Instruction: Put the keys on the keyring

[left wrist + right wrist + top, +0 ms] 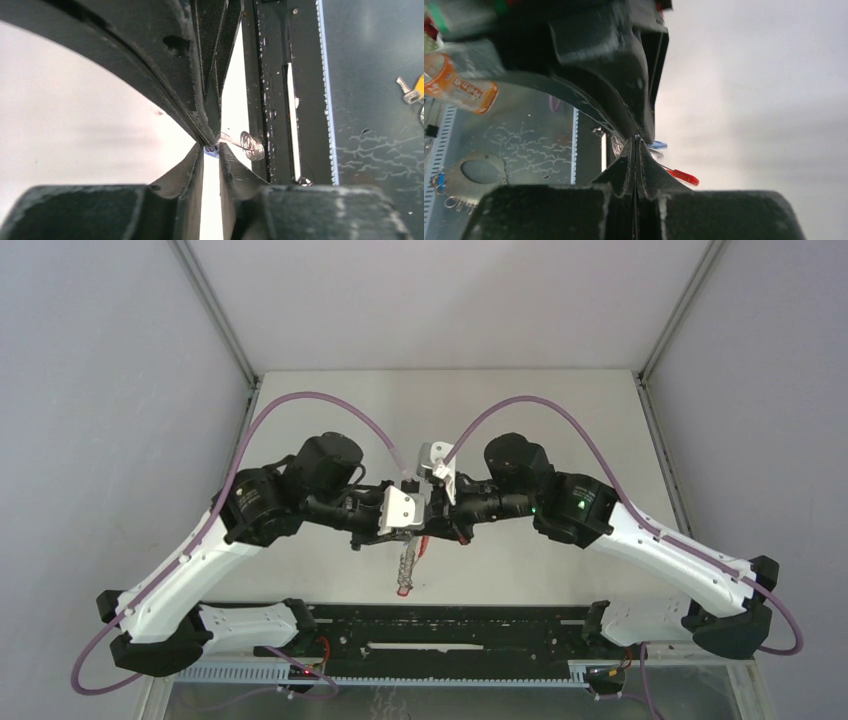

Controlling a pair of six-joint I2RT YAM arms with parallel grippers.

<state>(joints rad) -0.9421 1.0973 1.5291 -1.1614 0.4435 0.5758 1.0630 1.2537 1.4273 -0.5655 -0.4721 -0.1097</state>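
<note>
1. Keyring (404,565) hangs in the air just under the spot where the two claws meet tip to tip above the table (520,420). It shows as a string of silver links with a red piece at its lower end.
2. The right claw (636,144) has its two fingers pressed flat together with no gap. Whether any metal is pinched between them cannot be made out.
3. The left claw (212,150) has its fingers (192,167) a thin slit apart, with pale table showing through. A small bluish bit sits right at the tips, and I cannot tell whether it is gripped or only lies there.
4. In the left wrist view, the right claw's fingers come down from above and meet the left claw's tips point to point.
5. The silver rings (251,146), a small coil, sit just to the right of that meeting point. Whether they touch the fingertip cannot be told.
6. In the right wrist view, a blue tag (657,145) pokes out just beside the closed fingertips. A red tag (684,177) sticks out lower down on a thin wire. The key blades are too small to make out.
7. Farther out, a black rail (440,625) runs along the near edge of the table. Beyond it, on a dark surface, lies a spare key with a yellow tag (412,94).
8. Both arms bend inward, and a purple cable (300,405) arches over each.
</note>
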